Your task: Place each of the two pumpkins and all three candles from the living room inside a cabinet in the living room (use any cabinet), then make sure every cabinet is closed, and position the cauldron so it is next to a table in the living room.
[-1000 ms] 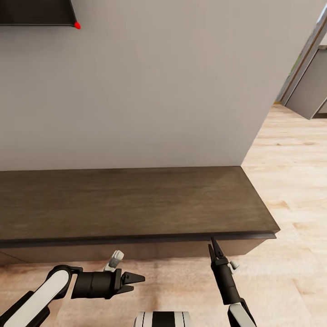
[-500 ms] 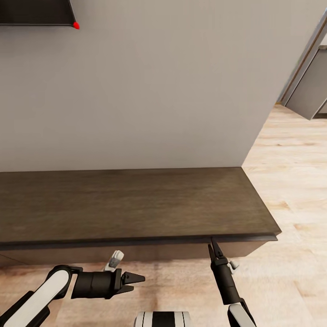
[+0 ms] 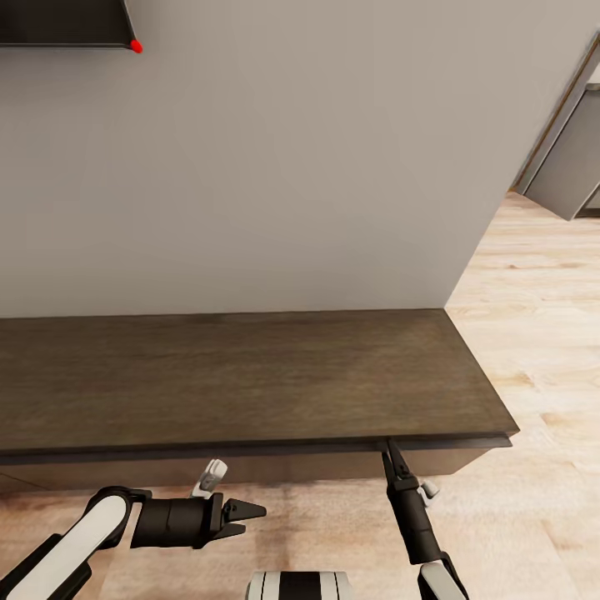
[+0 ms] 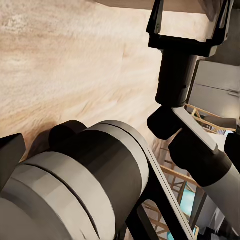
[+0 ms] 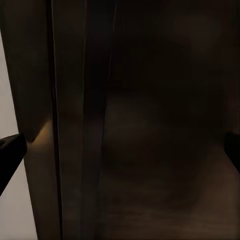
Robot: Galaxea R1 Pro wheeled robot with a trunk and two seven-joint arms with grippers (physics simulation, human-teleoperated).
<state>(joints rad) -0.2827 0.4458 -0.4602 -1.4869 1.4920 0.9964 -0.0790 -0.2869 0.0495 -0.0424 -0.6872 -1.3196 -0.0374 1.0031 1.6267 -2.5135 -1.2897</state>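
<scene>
- The left arm (image 3: 75, 542) has a glossy white, rounded shell that ends in a matt black cylindrical wrist.
- The left gripper (image 3: 246, 515) is black with short, pointed fingers.
- The right gripper (image 3: 389, 454) is black, slim and tapering.
- The trunk (image 3: 298, 585) is white with a black band.
</scene>
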